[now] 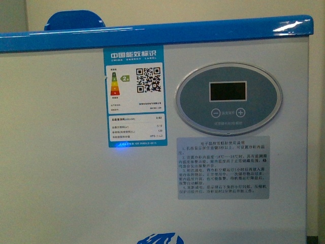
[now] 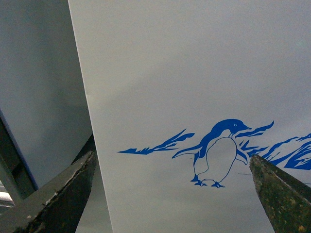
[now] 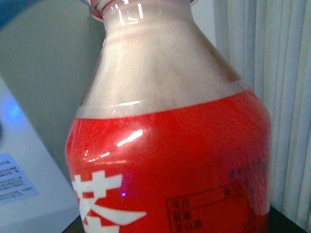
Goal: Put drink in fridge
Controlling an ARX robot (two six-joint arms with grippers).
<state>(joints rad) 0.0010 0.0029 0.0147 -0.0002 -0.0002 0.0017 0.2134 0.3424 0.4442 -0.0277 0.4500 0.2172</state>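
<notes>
The drink (image 3: 170, 160) filled the right wrist view, very close to the camera. It was a clear bottle with a bare, sloping shoulder. A glossy red label with a large white character and small dark print wrapped its body. Only a sliver of red showed at the neck. It stood upright just beside a corner of the fridge (image 1: 61, 152) and was not inside it. Only the dark tips of the right jaws showed, low on both sides of the bottle, so I could not tell whether they gripped the bottle.

The left jaws were spread wide. Both dark fingertips (image 2: 58, 194) were well apart with nothing between them. They faced a plain white panel bearing a blue penguin (image 2: 218, 153) and mountain streaks. That panel ended at a straight vertical edge, with grey surface and a dark frame beyond it.

In the front view the fridge's white front took up nearly the whole picture. It was capped by the blue rim (image 1: 152, 33), which slanted slightly across the top. A rounded blue shape (image 1: 74, 20) rose behind the rim. The lid and the interior were out of sight.

On the front sat a blue energy label (image 1: 136, 96) with a small blue light (image 1: 118, 147) below it. To the right were the oval grey control panel (image 1: 228, 98) with a dark display and a grey instruction sticker (image 1: 223, 168).

Pale vertical blinds (image 3: 286, 97) hung behind the bottle.
</notes>
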